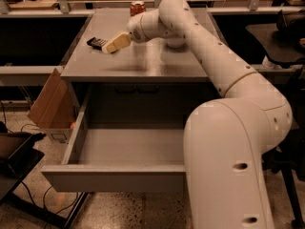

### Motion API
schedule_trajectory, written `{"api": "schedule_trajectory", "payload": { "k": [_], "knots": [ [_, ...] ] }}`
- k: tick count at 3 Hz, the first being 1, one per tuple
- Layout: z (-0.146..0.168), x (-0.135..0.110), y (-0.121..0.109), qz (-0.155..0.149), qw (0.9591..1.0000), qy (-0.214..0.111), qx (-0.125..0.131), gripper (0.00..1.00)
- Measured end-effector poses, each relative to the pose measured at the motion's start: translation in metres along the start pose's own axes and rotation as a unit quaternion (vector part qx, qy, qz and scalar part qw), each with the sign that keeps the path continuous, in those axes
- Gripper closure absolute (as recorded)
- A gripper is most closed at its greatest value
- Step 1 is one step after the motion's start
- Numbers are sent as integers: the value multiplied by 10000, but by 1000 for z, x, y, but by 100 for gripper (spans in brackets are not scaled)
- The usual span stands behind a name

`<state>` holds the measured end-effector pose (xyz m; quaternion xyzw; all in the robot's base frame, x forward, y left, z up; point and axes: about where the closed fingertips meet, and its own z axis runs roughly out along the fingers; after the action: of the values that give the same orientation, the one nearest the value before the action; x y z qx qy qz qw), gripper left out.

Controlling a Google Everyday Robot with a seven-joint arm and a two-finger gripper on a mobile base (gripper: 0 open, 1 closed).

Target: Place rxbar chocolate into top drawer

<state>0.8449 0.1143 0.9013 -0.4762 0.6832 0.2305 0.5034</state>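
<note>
One view only. Snack bar (96, 43) lay flat on the tabletop (143, 63), towards its left edge, not lifted. Claw (112, 46) hung low over the surface just beside the bar's right end. Contact could not be confirmed, and I could not tell whether the claw was spread or pressed together. Drawer (114, 179) below stood pulled well out, no bar on its grey floor. Red can (137, 7) stood at the back edge, apart from the claw.

Judgement: early stage. Drawer already open, so that step was done. Grasp, lift, carry forward past the front edge and release into the drawer all remained.
</note>
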Motion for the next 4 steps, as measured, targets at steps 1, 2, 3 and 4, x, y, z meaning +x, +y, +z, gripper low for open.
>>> {"api": "schedule_trajectory", "payload": {
  "k": [1, 2, 3, 4],
  "knots": [
    [43, 9, 11, -15, 9989, 421, -219, 0],
    [47, 9, 11, -21, 9988, 423, -242, 0],
    [76, 11, 14, -67, 9982, 436, -396, 0],
    [100, 15, 12, -8, 9983, 419, -404, 0]
  ]
}}
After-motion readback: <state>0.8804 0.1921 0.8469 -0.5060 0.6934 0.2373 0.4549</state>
